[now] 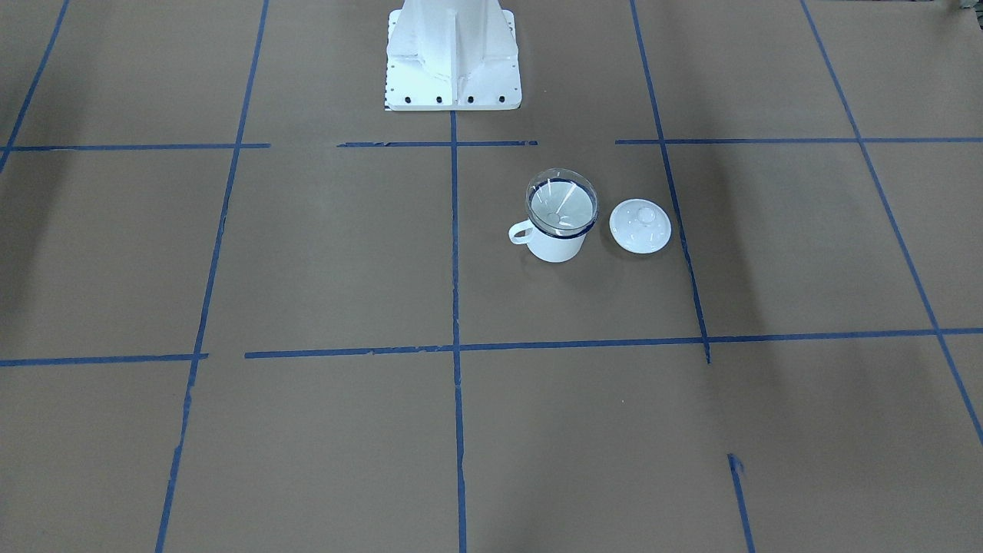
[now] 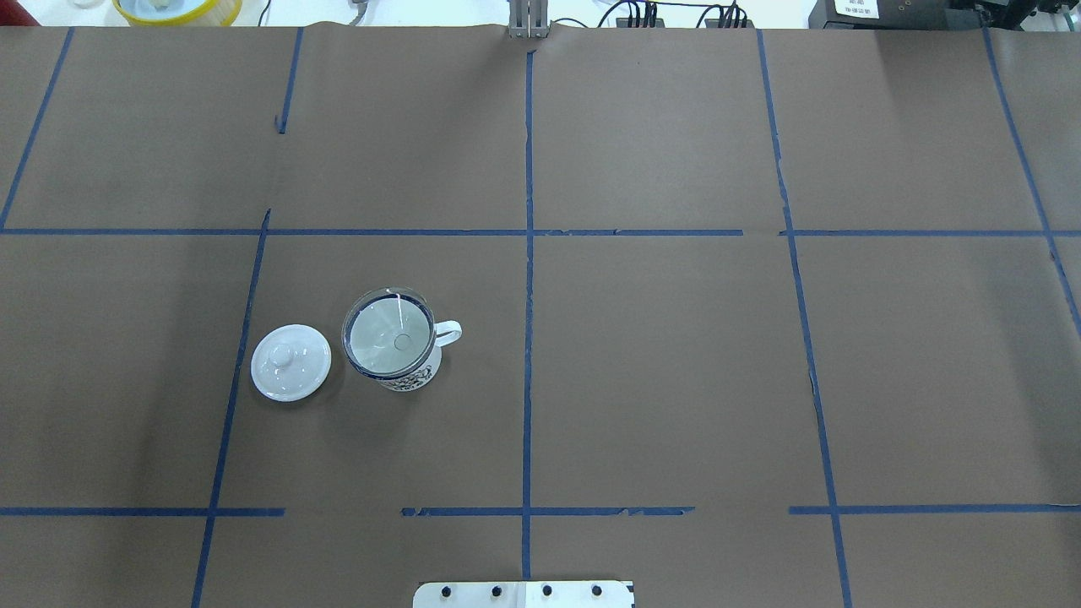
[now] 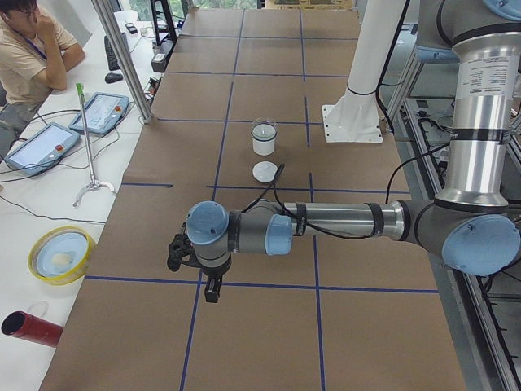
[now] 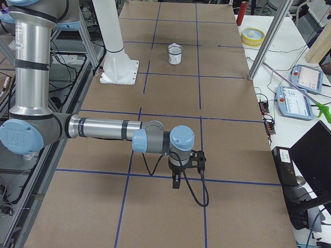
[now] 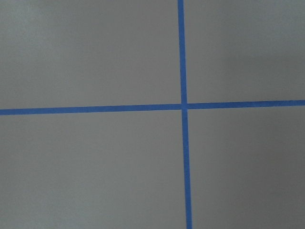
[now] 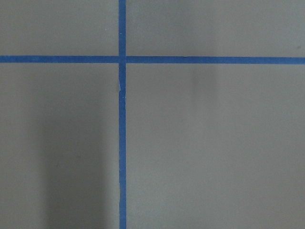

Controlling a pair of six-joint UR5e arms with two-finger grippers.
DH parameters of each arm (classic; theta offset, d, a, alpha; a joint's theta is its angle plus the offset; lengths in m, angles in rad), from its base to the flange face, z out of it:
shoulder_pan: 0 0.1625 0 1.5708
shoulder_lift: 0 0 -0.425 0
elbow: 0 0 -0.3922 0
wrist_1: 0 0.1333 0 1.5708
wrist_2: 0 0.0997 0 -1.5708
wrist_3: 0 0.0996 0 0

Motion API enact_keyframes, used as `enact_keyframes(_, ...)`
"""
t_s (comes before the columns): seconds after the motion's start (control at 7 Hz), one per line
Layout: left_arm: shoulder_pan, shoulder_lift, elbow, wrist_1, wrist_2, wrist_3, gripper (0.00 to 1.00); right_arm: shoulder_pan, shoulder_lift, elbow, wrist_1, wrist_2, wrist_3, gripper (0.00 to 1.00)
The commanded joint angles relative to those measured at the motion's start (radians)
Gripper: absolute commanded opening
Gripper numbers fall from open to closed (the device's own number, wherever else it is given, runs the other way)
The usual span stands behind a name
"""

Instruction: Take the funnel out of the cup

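The clear funnel [image 1: 561,201] sits in the white blue-rimmed cup [image 1: 554,246], its wide rim resting on the cup's mouth. In the overhead view the funnel [image 2: 388,331] and cup [image 2: 415,377] stand left of the table's centre line, handle toward the centre. My left gripper [image 3: 212,290] shows only in the exterior left view, hanging above the table far from the cup [image 3: 264,140]. My right gripper [image 4: 177,182] shows only in the exterior right view, also far from the cup [image 4: 175,55]. I cannot tell whether either is open or shut.
A white round lid with a knob [image 1: 640,225] lies on the table right beside the cup, also in the overhead view [image 2: 290,361]. The robot's white base [image 1: 453,57] stands behind them. Blue tape lines cross the brown table. Both wrist views show only table and tape.
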Motion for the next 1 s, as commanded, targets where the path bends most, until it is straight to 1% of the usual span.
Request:
enact_keyframes(0.0, 0.048, 0.011, -0.039, -0.165, -0.003, -0.441, 1.0, 0.0, 0.0, 0.0, 0.0, 0.0, 0.0, 1.0)
enact_keyframes(0.14, 0.153, 0.008, -0.05, -0.333, -0.004, -0.761, 1.0, 0.0, 0.0, 0.0, 0.0, 0.0, 0.0, 1.0)
enact_keyframes(0.29, 0.242, 0.002, -0.079, -0.422, -0.003, -1.036, 1.0, 0.0, 0.0, 0.0, 0.0, 0.0, 0.0, 1.0)
enact_keyframes(0.43, 0.356, -0.039, -0.121, -0.433, 0.01, -1.24, 1.0, 0.0, 0.0, 0.0, 0.0, 0.0, 0.0, 1.0)
enact_keyframes(0.57, 0.449, -0.115, -0.143, -0.43, 0.019, -1.425, 1.0, 0.0, 0.0, 0.0, 0.0, 0.0, 0.0, 1.0)
enact_keyframes(0.71, 0.534, -0.189, -0.174, -0.391, 0.043, -1.572, 1.0, 0.0, 0.0, 0.0, 0.0, 0.0, 0.0, 1.0)
enact_keyframes(0.86, 0.615, -0.307, -0.195, -0.226, 0.059, -1.671, 1.0, 0.0, 0.0, 0.0, 0.0, 0.0, 0.0, 1.0)
